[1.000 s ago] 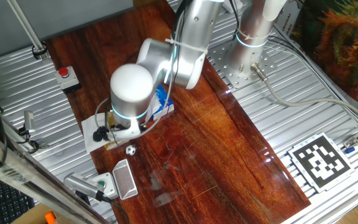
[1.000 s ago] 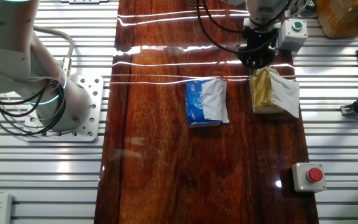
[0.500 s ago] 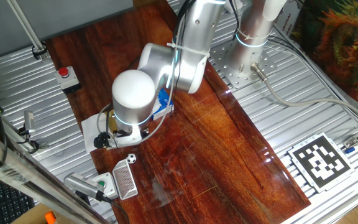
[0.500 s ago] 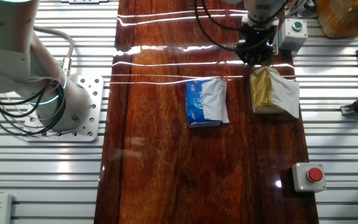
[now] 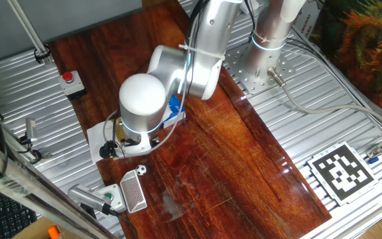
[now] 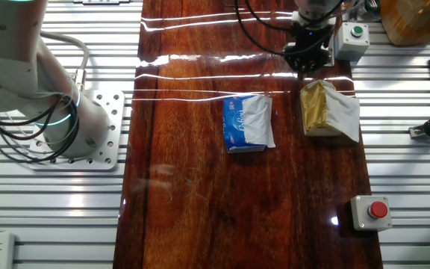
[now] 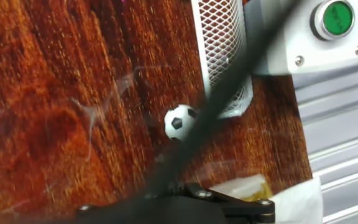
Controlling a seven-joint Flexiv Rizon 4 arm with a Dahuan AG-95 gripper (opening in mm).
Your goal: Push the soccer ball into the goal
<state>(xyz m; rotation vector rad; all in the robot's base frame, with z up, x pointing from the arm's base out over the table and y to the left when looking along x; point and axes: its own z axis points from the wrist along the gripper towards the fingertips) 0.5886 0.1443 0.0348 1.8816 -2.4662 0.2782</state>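
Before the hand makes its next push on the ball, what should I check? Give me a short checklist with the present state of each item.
1. Soccer ball lies on the table, near the goal: ok.
2. Ball already inside the goal: not ok; it sits just in front of the mesh.
3. Nothing between ball and goal: ok.
4. Hand in contact with the ball: not ok; the fingertips are a little way from it.
5. Box with green button close beside the goal, risk of a bump: cannot tell.
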